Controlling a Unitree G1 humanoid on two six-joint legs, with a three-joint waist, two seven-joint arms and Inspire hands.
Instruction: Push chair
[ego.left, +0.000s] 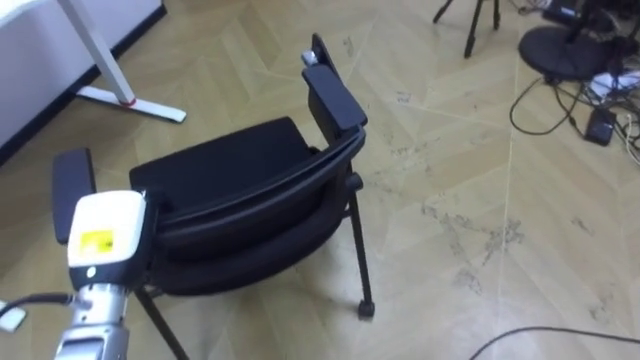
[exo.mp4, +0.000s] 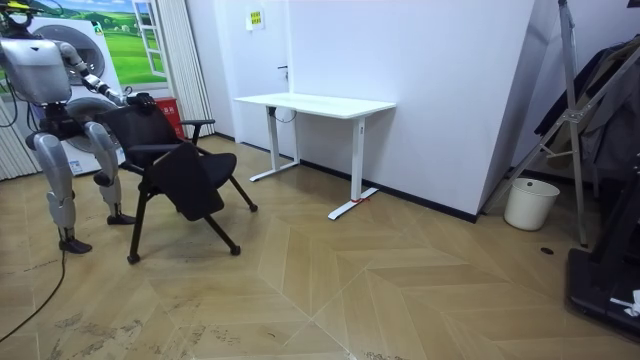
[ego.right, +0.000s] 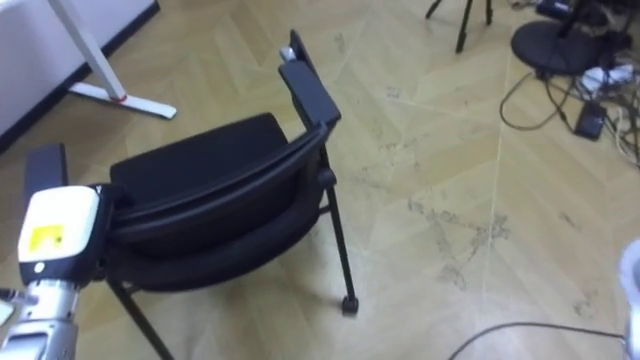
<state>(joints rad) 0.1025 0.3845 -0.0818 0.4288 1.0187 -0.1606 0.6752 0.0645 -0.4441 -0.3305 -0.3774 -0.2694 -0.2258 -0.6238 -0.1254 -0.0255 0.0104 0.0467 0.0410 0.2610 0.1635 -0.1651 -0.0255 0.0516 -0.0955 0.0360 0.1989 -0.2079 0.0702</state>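
Observation:
A black chair (ego.left: 230, 160) with armrests and thin legs stands on the wood floor right in front of me, its backrest (ego.left: 260, 205) nearest to me. My left hand (ego.left: 105, 230), white with a yellow label on its back, rests against the backrest's left end; its fingers are hidden behind the rest. In the room view I stand behind the chair (exo.mp4: 175, 150) at the room view's left, one arm stretched to the top of its back (exo.mp4: 130, 98). A pale sliver of my right arm (ego.right: 632, 270) shows at the right edge.
A white desk (exo.mp4: 315, 103) stands by the wall beyond the chair, its foot (ego.left: 130, 100) at far left. Tripod legs (ego.left: 470, 20) and cables (ego.left: 590, 100) lie far right. A white bin (exo.mp4: 530, 203) sits by the wall. Open floor lies ahead.

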